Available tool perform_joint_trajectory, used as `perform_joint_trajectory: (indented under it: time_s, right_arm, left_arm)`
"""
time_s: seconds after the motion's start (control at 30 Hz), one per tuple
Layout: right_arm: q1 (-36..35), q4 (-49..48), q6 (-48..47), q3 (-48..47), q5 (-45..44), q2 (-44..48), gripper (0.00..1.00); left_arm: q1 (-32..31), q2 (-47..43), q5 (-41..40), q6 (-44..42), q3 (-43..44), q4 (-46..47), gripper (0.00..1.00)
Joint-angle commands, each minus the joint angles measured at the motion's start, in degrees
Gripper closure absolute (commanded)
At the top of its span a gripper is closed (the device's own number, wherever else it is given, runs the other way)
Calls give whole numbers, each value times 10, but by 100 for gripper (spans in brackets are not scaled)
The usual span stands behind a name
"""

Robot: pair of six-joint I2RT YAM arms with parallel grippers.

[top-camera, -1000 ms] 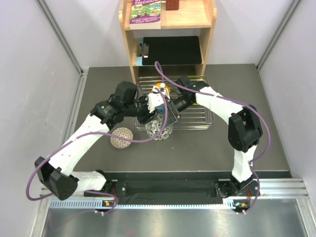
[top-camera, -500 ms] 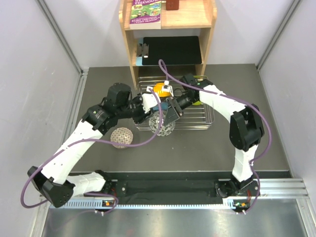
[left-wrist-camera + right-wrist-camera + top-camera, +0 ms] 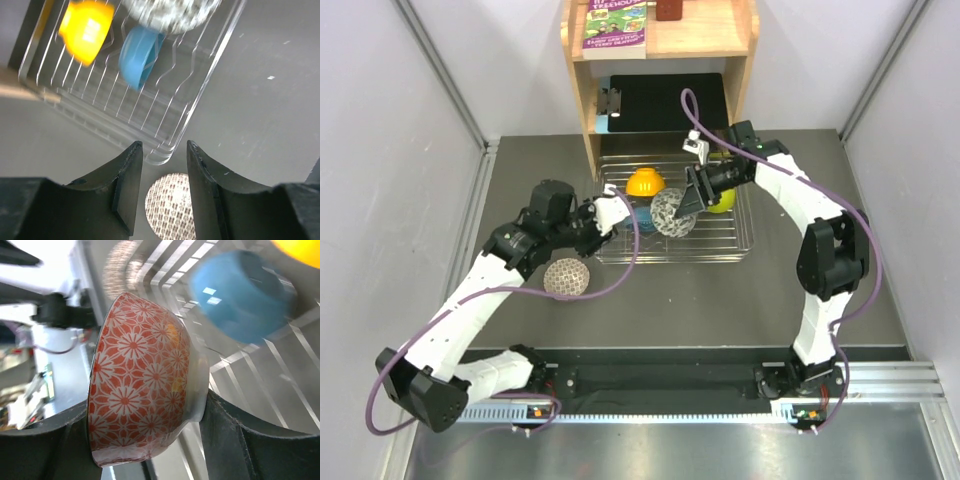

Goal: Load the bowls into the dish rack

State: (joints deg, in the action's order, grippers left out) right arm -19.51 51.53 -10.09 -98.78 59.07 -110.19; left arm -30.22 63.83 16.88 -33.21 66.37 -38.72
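Clamping the pinkish patterned bowl (image 3: 145, 385) in the right end effector (image 3: 692, 195), tipped up on edge. Hanging over the dish rack (image 3: 675, 258), between the blue bowl (image 3: 642, 218) and the lime-green bowl (image 3: 722, 203), with the orange bowl (image 3: 646, 182) behind. Looks like a straight drop to the tines. Over to the left end effector (image 3: 164, 150): partly open, holding nothing. Hovering over the rack's left edge, behind and to the right of the net-patterned bowl (image 3: 172, 205) on the worktop (image 3: 800, 290), just off the rack's near-left corner and nearer the left arm.
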Motion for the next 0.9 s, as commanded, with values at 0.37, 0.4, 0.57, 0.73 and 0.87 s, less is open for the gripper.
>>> perform_joint_trajectory:
  time_s: [0.37,0.4,0.57,0.73,0.87]
  right_arm:
    - [15,-49,-10,23,-295,67,100]
    - [15,-49,-6,23,-306,67,100]
    - [15,-56,0,31,-379,71,100]
    - [14,-72,8,39,-445,74,100]
    - [13,-78,16,39,-492,70,100]
  left_arm:
    - [133,-56,5,24,-70,32,58]
    - [133,-60,1,24,-74,31,59]
    - [143,-77,-15,31,-92,31,59]
    - [148,-93,-29,37,-110,35,59]
    - [150,-101,-40,41,-118,32,60]
